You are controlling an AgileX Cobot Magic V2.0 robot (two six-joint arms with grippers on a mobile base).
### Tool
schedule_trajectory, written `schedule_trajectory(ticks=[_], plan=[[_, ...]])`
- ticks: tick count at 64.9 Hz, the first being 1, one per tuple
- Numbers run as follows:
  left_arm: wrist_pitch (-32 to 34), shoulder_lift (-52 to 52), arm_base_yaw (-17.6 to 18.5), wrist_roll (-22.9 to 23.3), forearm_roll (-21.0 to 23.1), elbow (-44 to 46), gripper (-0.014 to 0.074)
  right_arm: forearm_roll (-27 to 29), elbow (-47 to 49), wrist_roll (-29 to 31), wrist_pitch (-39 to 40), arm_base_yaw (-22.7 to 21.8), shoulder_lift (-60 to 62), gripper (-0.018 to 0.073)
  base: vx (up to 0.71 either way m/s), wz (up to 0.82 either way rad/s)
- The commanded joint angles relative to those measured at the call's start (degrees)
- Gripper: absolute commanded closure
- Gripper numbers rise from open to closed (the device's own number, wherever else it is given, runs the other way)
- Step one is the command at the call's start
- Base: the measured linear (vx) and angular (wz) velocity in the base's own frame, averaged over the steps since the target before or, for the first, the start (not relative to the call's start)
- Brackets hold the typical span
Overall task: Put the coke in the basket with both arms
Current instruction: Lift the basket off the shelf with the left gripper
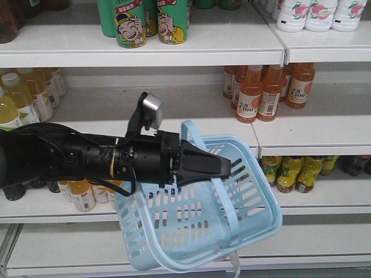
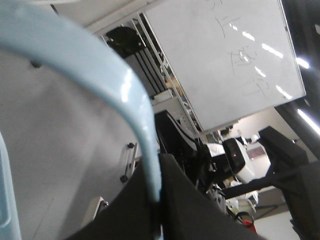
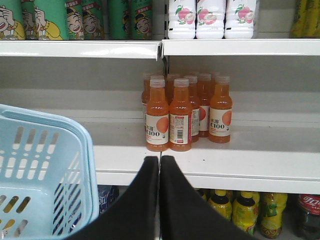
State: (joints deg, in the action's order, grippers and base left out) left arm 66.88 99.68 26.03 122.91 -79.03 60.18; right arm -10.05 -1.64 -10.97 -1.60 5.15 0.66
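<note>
One arm showed in the front view, entering from the left of the frame. It was judged the left arm, since the left wrist view showed the same grip. The left claw was clamped on a handle of the basket, which hung tilted from it at lower centre. No coke could be made out with certainty in this view, and none showed inside the basket.

Left wrist view: the handle curved down from the upper left and ran into the seam of the left claw at bottom centre. The jaws were pinched tight on it. No coke was in this frame.

Right wrist view: the right claw sat at bottom centre, jaws pressed together with nothing between them. The basket lay at lower left, just beside the claw. Orange bottles stood on the shelf straight ahead. The coke was at the lower right corner, one tier below that shelf, with its red label and white script cut by the frame edge. It appeared to stand upright, though too little showed to be sure.

Finding: the coke lay down and to the right of the right claw, on the side away from the basket. With the left arm occupied by the basket, the right arm was the free one and likely the nearer. It would need to open, drop a tier and reach right.
</note>
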Motion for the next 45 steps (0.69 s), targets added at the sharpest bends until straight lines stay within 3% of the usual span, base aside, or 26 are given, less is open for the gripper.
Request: schedule_trajectory(ticks=[1, 19, 37, 45], plan=[[11.84, -3.55, 3.21, -0.10, 5.77, 1.40, 0.0603, -0.19, -1.09, 0.24, 4.36, -0.40, 0.63, 0.0564, 0.00, 0.00], [11.84, -3.55, 9.96, -0.10, 6.77, 1.40, 0.0603, -0.19, -1.09, 0.24, 4.36, -0.40, 0.63, 0.0564, 0.00, 0.00], [11.84, -4.23, 10.57, -0.10, 3.10, 1.40, 0.0603, -0.19, -1.09, 0.24, 4.36, -0.40, 0.63, 0.0564, 0.00, 0.00], [11.84, -4.23, 10.57, -0.10, -0.49, 1.40, 0.0603, -0.19, -1.09, 0.24, 4.36, -0.40, 0.63, 0.0564, 0.00, 0.00]])
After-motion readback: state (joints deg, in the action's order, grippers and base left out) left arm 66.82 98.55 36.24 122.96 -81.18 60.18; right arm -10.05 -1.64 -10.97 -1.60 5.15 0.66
